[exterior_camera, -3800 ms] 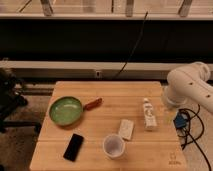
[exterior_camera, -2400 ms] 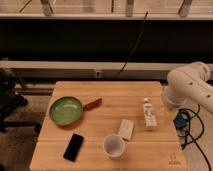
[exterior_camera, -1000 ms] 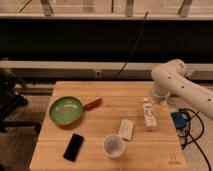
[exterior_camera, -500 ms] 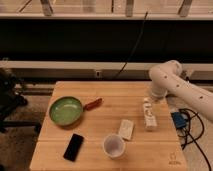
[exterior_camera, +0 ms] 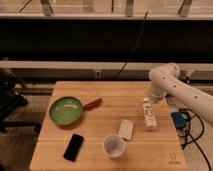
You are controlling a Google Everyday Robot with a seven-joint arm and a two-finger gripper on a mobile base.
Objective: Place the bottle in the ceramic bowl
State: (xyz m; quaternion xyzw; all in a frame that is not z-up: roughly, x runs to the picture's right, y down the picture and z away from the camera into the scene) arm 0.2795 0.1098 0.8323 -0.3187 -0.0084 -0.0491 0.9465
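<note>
The small white bottle (exterior_camera: 149,115) lies on its side at the right of the wooden table (exterior_camera: 115,92), label up. The green ceramic bowl (exterior_camera: 65,110) sits at the table's left, with a red handle-like piece (exterior_camera: 93,104) at its right rim. My white arm (exterior_camera: 167,82) reaches in from the right and bends down over the table's right side. The gripper (exterior_camera: 150,98) hangs at the arm's end, just above the bottle's far end and well to the right of the bowl.
A white cup (exterior_camera: 114,145) stands near the front edge. A flat pale packet (exterior_camera: 126,129) lies between cup and bottle. A black phone (exterior_camera: 74,146) lies front left. A blue object (exterior_camera: 179,120) and cables hang off the table's right side.
My arm has swung left from beyond the table's right edge to over the bottle's far end. The bottle, bowl and other objects have not moved.
</note>
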